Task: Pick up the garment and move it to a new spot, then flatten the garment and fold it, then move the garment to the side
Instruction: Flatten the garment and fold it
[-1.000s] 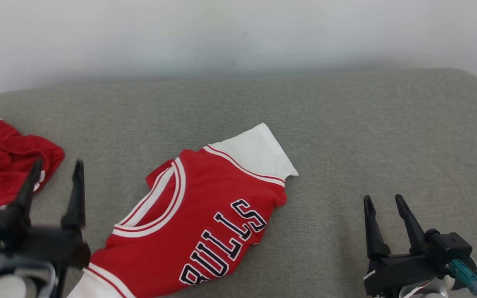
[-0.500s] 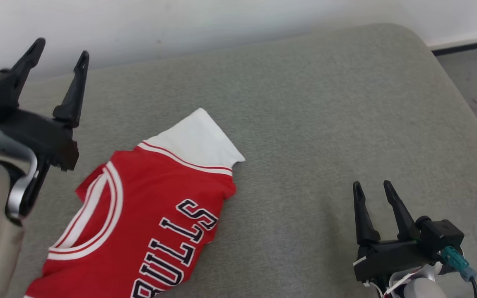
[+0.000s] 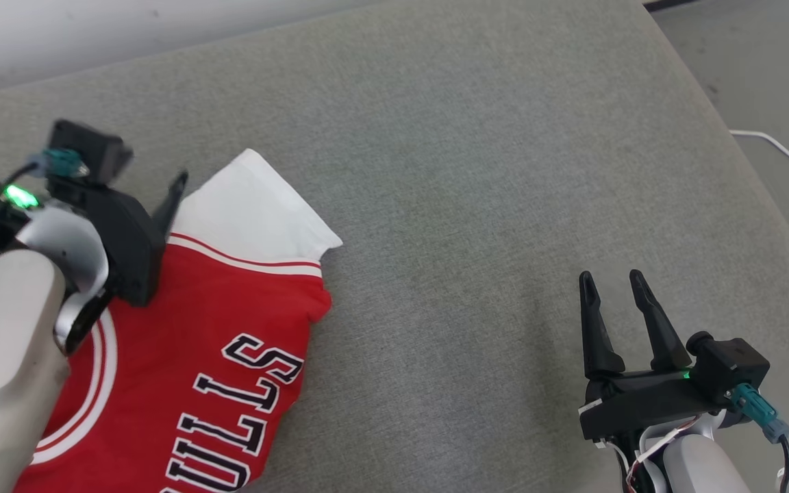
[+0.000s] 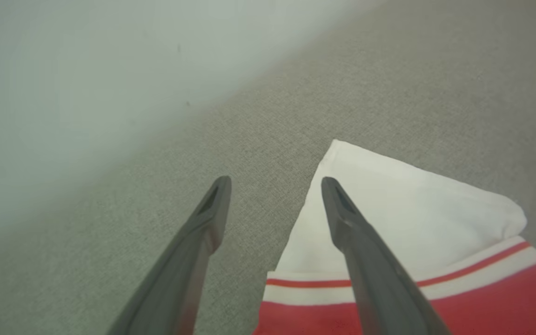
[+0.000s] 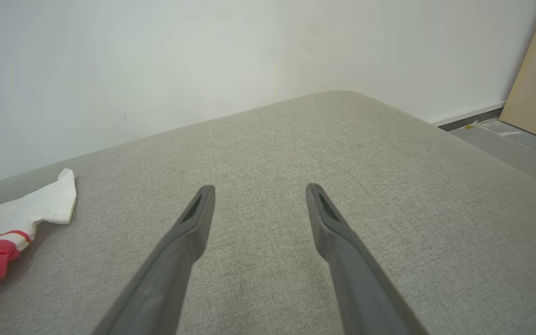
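The left gripper [image 4: 275, 182], jaws wide apart astride the white sleeve [image 4: 412, 209] of the red jersey [image 3: 230, 301] lying on the grey cushion [image 3: 477, 171], may pinch only one thin layer or the upholstery if it closes here, letting the garment slip.

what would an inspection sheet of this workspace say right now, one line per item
surface: grey cushion, bare across its right part
job's things: red jersey lying on the cushion's left part, its white sleeve lying flat
clutter: nothing seen
grippers: left gripper jaws open, astride the sleeve's edge, contact unclear; right gripper jaws open over bare cushion, holding nothing
cables: white cable on the floor beside the cushion
surroundings: pale wall, grey floor, tan board by the wall
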You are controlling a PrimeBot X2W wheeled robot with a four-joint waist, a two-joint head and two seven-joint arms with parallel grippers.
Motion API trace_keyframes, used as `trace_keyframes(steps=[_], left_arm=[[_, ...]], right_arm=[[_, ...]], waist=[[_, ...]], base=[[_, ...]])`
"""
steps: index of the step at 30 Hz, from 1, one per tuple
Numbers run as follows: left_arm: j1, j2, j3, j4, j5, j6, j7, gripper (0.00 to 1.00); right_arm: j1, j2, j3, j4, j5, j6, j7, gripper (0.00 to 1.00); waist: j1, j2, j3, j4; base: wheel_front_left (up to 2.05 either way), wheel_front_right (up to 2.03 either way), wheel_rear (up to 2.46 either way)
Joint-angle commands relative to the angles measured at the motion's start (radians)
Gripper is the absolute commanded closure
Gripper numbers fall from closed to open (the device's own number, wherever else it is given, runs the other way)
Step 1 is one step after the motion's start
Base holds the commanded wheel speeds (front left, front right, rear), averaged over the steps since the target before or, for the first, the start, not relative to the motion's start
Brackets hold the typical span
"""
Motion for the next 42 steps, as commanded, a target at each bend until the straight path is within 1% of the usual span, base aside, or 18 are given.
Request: trace_keyframes(steps=[1, 4, 7, 8, 10, 13, 14, 15, 16, 17, 21, 23, 26, 30, 34, 38, 41, 42], left_arm=[[-0.019, 0.021, -0.045, 0.03, -0.026, 0.001, 0.033, 0.0], [-0.024, 0.037, -0.108, 0.069, -0.072, 0.001, 0.081, 0.0], [-0.036, 0.054, -0.157, 0.093, -0.104, 0.001, 0.106, 0.0], [-0.036, 0.054, -0.157, 0.093, -0.104, 0.001, 0.106, 0.0], [-0.037, 0.059, -0.188, 0.104, -0.128, 0.001, 0.125, 0.0], [-0.03, 0.049, -0.224, 0.112, -0.182, 0.001, 0.154, 0.0], [-0.03, 0.051, -0.243, 0.112, -0.189, 0.001, 0.165, 0.07], [-0.031, 0.054, -0.258, 0.11, -0.194, 0.001, 0.169, 0.52], [-0.033, 0.057, -0.27, 0.111, -0.201, 0.0, 0.166, 0.85], [-0.034, 0.059, -0.284, 0.113, -0.204, 0.001, 0.164, 1.0], [-0.06, 0.062, -0.345, 0.104, -0.191, 0.001, 0.128, 1.0], [-0.085, 0.042, -0.353, 0.086, -0.2, 0.001, 0.084, 1.0], [-0.13, 0.024, -0.374, 0.051, -0.186, 0.001, 0.022, 1.0], [-0.179, -0.006, -0.4, -0.008, -0.194, 0.001, -0.04, 1.0], [-0.229, -0.045, -0.402, -0.084, -0.215, 0.001, -0.076, 1.0], [-0.262, -0.077, -0.391, -0.168, -0.234, 0.002, -0.091, 1.0], [-0.282, -0.103, -0.378, -0.23, -0.248, 0.011, -0.096, 1.0], [-0.295, -0.124, -0.359, -0.261, -0.263, 0.021, -0.101, 1.0]], right_arm=[[-0.006, -0.001, 0.002, -0.004, 0.005, 0.003, -0.005, 0.0], [-0.006, -0.001, 0.0, -0.007, 0.007, 0.003, -0.005, 0.0], [-0.008, -0.001, -0.005, -0.007, 0.005, 0.003, -0.005, 0.0], [-0.008, -0.001, -0.005, -0.007, 0.005, 0.003, -0.005, 0.0], [-0.012, -0.001, -0.009, -0.005, 0.001, 0.003, -0.005, 0.0], [-0.015, -0.001, -0.012, -0.004, -0.006, 0.003, -0.005, 0.0], [-0.016, -0.001, -0.012, -0.003, -0.007, 0.003, -0.005, 0.0], [-0.017, -0.001, -0.012, -0.003, -0.009, 0.003, -0.005, 0.0], [-0.018, -0.001, -0.012, -0.003, -0.01, 0.003, -0.005, 0.0], [-0.019, -0.001, -0.011, -0.003, -0.011, 0.003, -0.005, 0.0], [-0.022, -0.001, -0.007, -0.005, -0.01, 0.003, -0.005, 0.0], [-0.022, -0.001, -0.008, -0.006, -0.008, 0.003, -0.005, 0.0], [-0.012, -0.002, -0.008, 0.0, -0.007, 0.003, -0.005, 0.0], [0.002, -0.001, -0.013, 0.007, -0.011, 0.003, -0.005, 0.0], [0.017, -0.002, -0.028, 0.011, -0.022, 0.003, -0.004, 0.0], [0.029, -0.001, -0.047, 0.018, -0.028, 0.003, -0.003, 0.0], [0.041, -0.002, -0.056, 0.023, -0.035, 0.003, -0.003, 0.0], [0.048, -0.001, -0.061, 0.027, -0.036, 0.003, -0.003, 0.0]], waist=[[-0.0002, -0.0001, 0.026, -0.024], [-0.0002, -0.0001, 0.031, -0.027], [-0.0002, -0.0001, 0.034, -0.027], [-0.0002, -0.0001, 0.034, -0.027], [-0.0002, -0.0001, 0.032, -0.025], [-0.0002, -0.0001, 0.025, -0.02], [-0.0002, -0.0001, 0.022, -0.018], [-0.0002, -0.0001, 0.02, -0.016], [-0.0002, -0.0001, 0.019, -0.014], [-0.0002, -0.0001, 0.018, -0.013], [-0.0002, -0.0001, 0.017, -0.008], [-0.0002, -0.0001, 0.013, -0.006], [-0.0002, -0.0001, -0.004, -0.001], [-0.0002, -0.0001, -0.036, 0.007], [-0.0002, -0.0001, -0.075, 0.019], [-0.0002, -0.0001, -0.115, 0.033], [-0.0002, -0.0001, -0.143, 0.043], [-0.0002, -0.0001, -0.16, 0.049]], base=[[0.0, 0.0, 0.0], [0.0, 0.0, 0.0], [0.0, 0.0, 0.0], [0.0, 0.0, 0.0], [0.0, 0.0, 0.0], [0.0, 0.0, 0.0], [0.0, 0.0, 0.0], [0.0, 0.0, 0.0], [0.0, 0.0, 0.0], [0.0, 0.0, 0.0], [0.0, 0.0, 0.0], [0.0, 0.0, 0.0], [0.0, 0.0, 0.0], [0.0, 0.0, 0.0], [0.0, 0.0, 0.0], [0.0, 0.0, 0.0], [0.0, 0.0, 0.0], [0.0, 0.0, 0.0]])
